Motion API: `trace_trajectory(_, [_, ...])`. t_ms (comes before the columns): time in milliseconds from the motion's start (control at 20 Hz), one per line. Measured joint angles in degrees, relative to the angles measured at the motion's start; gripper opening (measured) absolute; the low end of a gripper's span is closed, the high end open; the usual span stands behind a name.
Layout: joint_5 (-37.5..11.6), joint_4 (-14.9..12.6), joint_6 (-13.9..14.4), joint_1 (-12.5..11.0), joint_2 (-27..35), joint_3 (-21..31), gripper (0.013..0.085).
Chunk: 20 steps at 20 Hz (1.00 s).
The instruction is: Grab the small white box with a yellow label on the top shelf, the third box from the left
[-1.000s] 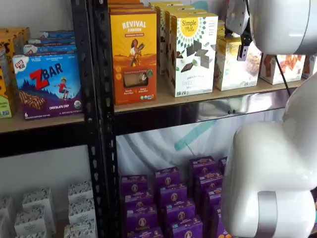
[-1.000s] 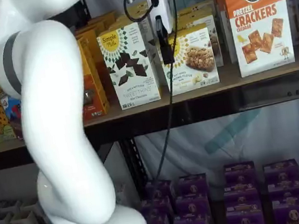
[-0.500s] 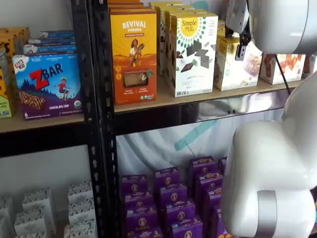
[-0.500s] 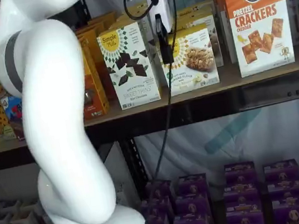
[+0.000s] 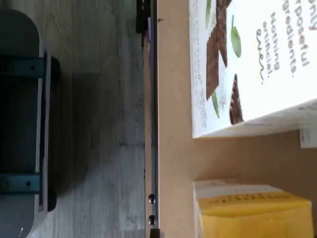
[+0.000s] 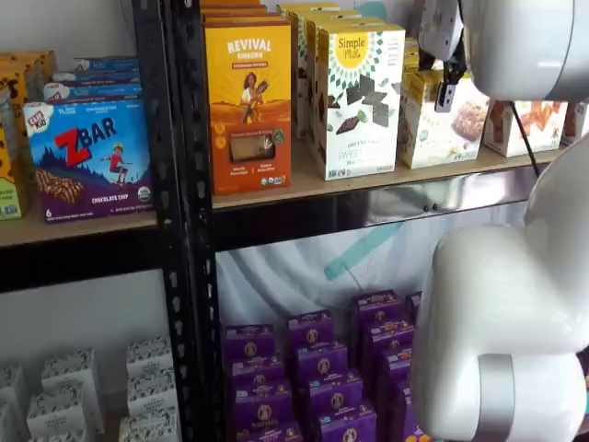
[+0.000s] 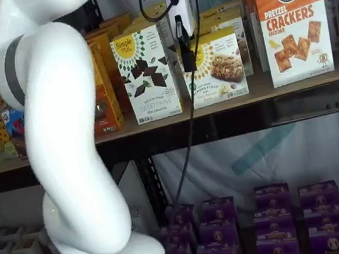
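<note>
Filling much of both shelf views, the white arm (image 7: 63, 143) bends up from the floor toward the top shelf (image 7: 291, 86), a tan board with a shiny metal front rail. On that board, from large to small, stand an orange-and-white crackers box (image 7: 292, 19), a tall white chocolate box (image 7: 146, 74), an orange box (image 6: 248, 106), and the small white box (image 7: 219, 67) with its yellow top and sunburst label. The small box sits between the chocolate box and the crackers box, near the front edge, and looks slightly tilted in a shelf view (image 6: 440, 120).

The gripper (image 7: 185, 45) hangs at the small box's upper left corner, its white body above and one black finger (image 6: 445, 92) down over the box's front, a cable trailing beside it. Only one finger shows clearly, so I cannot tell whether the fingers are apart or closed on the box.

The wrist view shows the yellow box top beside the chocolate box, on the tan board.
</note>
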Motion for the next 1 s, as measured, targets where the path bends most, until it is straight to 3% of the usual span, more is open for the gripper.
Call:
trace_trajectory(150, [-0.1,0.01,-0.08,-0.08,-0.2,0.18,0.053])
trace_trajectory(300, [-0.14,0.0,-0.13,-0.13,-0.33,0.3,0.053])
trace_trajectory(450, [0.03,0.09,-0.23,-0.26,-0.42,0.33,0.045])
trace_trajectory(850, [0.77,0.53,-0.59,-0.76,-0.45,0.02,0.045])
trace_trajectory(1000, [1.22,0.74,-0.7,-0.94,-0.32,-0.33,0.037])
